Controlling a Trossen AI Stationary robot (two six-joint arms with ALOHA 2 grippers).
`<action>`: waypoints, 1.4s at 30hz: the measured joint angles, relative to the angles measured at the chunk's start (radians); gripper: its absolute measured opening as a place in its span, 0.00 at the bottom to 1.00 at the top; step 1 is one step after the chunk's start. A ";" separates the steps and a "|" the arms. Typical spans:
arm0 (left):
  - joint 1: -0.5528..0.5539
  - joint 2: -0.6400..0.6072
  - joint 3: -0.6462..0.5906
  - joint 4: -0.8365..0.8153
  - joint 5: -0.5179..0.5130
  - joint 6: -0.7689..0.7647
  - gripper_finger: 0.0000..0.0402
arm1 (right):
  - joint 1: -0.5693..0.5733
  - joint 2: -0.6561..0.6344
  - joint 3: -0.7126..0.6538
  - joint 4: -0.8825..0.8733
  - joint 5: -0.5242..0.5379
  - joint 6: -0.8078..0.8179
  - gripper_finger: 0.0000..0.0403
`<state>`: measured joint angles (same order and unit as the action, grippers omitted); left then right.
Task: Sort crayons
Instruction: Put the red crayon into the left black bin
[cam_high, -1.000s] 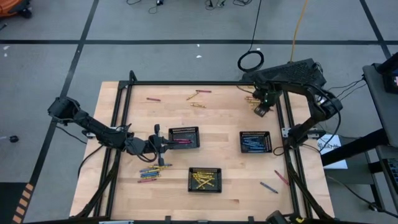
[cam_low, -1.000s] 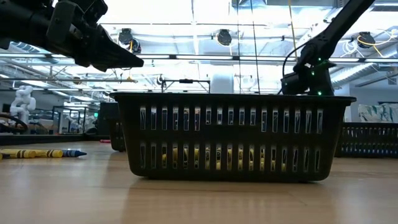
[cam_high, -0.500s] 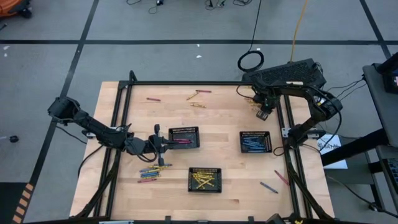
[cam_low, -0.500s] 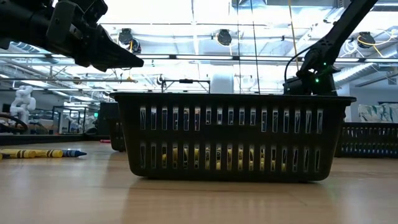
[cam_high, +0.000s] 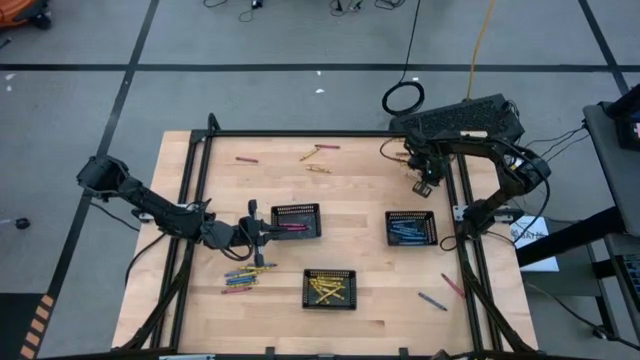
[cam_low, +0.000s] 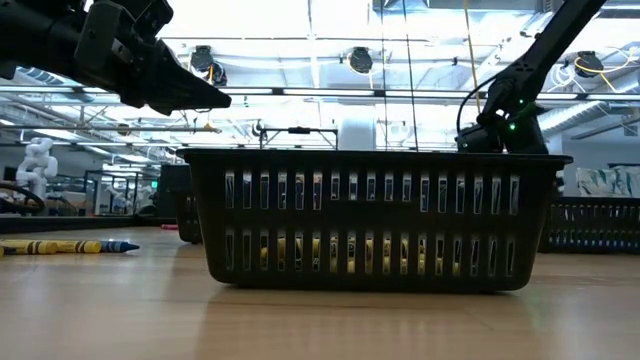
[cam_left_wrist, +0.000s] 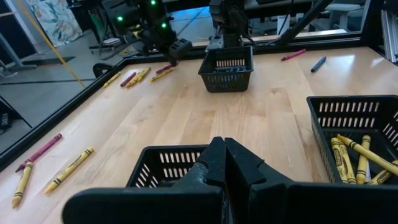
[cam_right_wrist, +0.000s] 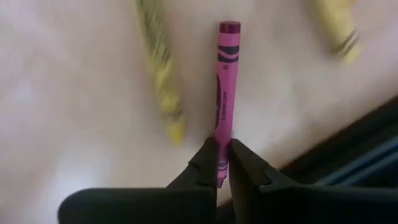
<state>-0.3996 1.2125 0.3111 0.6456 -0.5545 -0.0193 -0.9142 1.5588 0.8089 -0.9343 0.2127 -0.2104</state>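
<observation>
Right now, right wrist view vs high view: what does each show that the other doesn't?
Right wrist only: the right gripper is shut on a pink crayon, with blurred yellow crayons beside it on the wood.

High only: the whole table, three black trays and the left gripper at the tray holding pink crayons, with a loose crayon pile nearby.

Both: the right gripper working at the far right corner of the table among loose crayons; in the high view the grip itself is too small to make out.
</observation>
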 joint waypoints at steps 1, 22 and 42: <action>0.000 0.000 0.000 0.000 0.000 0.000 0.00 | 0.009 0.000 0.005 -0.030 -0.001 0.024 0.01; -0.106 -0.090 0.000 -0.181 -0.224 -0.011 0.00 | 0.435 0.000 0.411 -0.393 0.100 0.427 0.00; -0.319 -0.349 -0.001 -0.787 -0.509 -0.419 0.00 | 0.829 0.184 0.509 0.977 -0.313 0.272 0.00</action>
<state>-0.7185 0.8631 0.3103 -0.1416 -1.0634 -0.4385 -0.0855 1.7430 1.3178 0.0428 -0.1005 0.0617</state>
